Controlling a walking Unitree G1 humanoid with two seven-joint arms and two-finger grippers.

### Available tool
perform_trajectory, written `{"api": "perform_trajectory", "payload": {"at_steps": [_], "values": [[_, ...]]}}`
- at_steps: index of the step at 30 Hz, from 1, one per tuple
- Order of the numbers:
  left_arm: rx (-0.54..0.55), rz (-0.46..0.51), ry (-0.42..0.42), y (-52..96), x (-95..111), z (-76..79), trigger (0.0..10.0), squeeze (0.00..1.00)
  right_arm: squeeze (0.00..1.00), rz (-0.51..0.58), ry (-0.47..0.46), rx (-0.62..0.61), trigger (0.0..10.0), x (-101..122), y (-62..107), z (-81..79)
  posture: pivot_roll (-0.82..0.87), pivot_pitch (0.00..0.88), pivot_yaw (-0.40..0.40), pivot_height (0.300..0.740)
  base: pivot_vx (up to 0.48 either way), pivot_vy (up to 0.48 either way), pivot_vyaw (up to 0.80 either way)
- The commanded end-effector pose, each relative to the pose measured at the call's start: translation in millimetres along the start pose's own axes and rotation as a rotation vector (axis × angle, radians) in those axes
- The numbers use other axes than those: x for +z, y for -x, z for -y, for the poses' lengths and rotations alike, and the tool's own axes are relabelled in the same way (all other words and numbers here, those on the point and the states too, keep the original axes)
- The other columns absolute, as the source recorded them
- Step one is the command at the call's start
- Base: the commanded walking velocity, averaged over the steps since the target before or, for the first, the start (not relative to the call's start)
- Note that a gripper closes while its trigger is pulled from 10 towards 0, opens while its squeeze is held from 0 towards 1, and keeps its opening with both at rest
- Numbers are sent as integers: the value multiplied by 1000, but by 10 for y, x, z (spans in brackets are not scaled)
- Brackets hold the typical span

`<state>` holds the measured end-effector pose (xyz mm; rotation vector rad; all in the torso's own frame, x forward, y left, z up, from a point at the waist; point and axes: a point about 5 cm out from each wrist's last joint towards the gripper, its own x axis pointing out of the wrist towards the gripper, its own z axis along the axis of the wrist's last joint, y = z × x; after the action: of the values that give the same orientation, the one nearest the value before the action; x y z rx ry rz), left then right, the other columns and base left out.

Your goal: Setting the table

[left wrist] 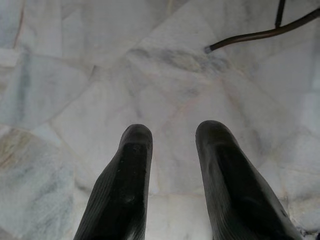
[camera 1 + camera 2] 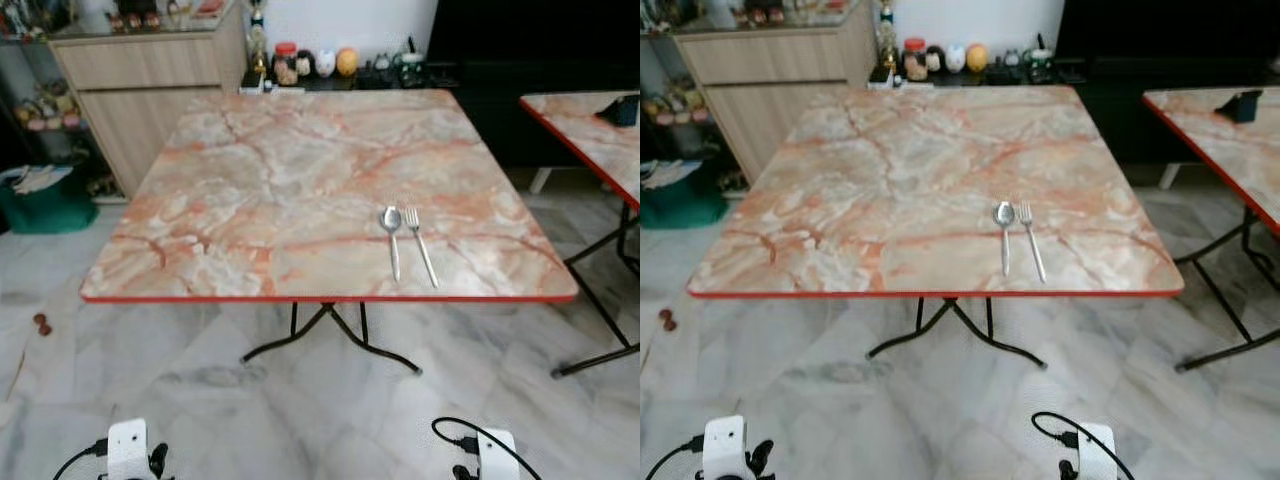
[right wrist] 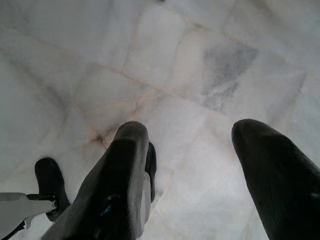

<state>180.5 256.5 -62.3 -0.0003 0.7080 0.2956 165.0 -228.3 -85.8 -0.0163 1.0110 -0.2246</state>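
Note:
A silver spoon (image 2: 392, 236) and a silver fork (image 2: 420, 243) lie side by side near the front edge of a pink marble-pattern table (image 2: 250, 180), right of its middle. Both arms hang low in front of the table. In the left wrist view my left gripper (image 1: 172, 135) is open over the white marble floor, with nothing between its fingers. My right gripper (image 3: 192, 132) is also open over the floor, empty.
A second marble-pattern table (image 2: 590, 130) stands at the right with a dark object (image 2: 625, 108) on it. A wooden cabinet (image 2: 140, 90) and a green bin (image 2: 45, 200) are at the back left. Black table legs (image 2: 330, 335) splay beneath the table.

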Motion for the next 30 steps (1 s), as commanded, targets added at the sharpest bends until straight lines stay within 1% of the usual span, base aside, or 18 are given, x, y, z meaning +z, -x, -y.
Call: {"api": "perform_trajectory", "payload": {"at_steps": [1, 7, 12, 14, 17, 21, 25, 26, 27, 28, 29, 30], "values": [[5, -22, 19, 22, -66, -10, 10000, 0, 0, 19, 3, -3, 10000, 31, -2, 14, -28, 0, 37, 740, 0, 0, 0], [12, -42, 19, 45, -121, -60, 10000, 0, 0, 55, 2, -8, 10000, 57, 1, 17, -36, 0, 39, 740, 0, 0, 0], [13, -58, 15, 56, -153, -81, 10000, 0, 0, 76, 27, -16, 10000, 71, 4, 23, -44, 0, 41, 740, 0, 0, 0], [13, -65, 13, 58, -164, -80, 10000, 0, 0, 88, 60, -25, 10000, 82, 6, 28, -47, 0, 41, 740, 0, 0, 0], [10, -73, 7, 59, -174, -71, 10000, 0, 0, 102, 64, -30, 10000, 88, 8, 30, -50, 0, 44, 740, 0, 0, 0], [9, -82, 2, 63, -189, -71, 10000, 0, 0, 122, 125, -20, 10000, 110, 10, 18, -52, 0, 46, 740, 0, 0, 0], [13, -90, 1, 69, -203, -87, 10000, 0, 0, 135, 117, -19, 10000, 122, 11, 13, -53, 0, 49, 740, 0, 0, 0], [13, -92, 1, 71, -208, -90, 10000, 0, 0, 159, 132, -27, 10000, 175, 10, 20, -55, 0, 51, 740, 0, 0, 0], [13, -95, 0, 73, -214, -93, 10000, 0, 0, 252, 140, -36, 10000, 335, 20, 34, -55, 0, 51, 740, 0, 0, 0], [14, -100, -2, 78, -225, -99, 10000, 0, 0, 388, 148, -58, 10000, 544, 58, 52, -54, 0, 51, 740, 0, 0, 0], [14, -101, -2, 79, -227, -101, 10000, 0, 0, 414, 149, -67, 10000, 582, 68, 57, -54, 0, 51, 740, 0, 0, 0], [18, -109, -1, 85, -240, -125, 10000, 0, 0, 452, 184, -83, 10000, 638, 82, 53, -54, 0, 53, 740, 0, 0, 0]]}}
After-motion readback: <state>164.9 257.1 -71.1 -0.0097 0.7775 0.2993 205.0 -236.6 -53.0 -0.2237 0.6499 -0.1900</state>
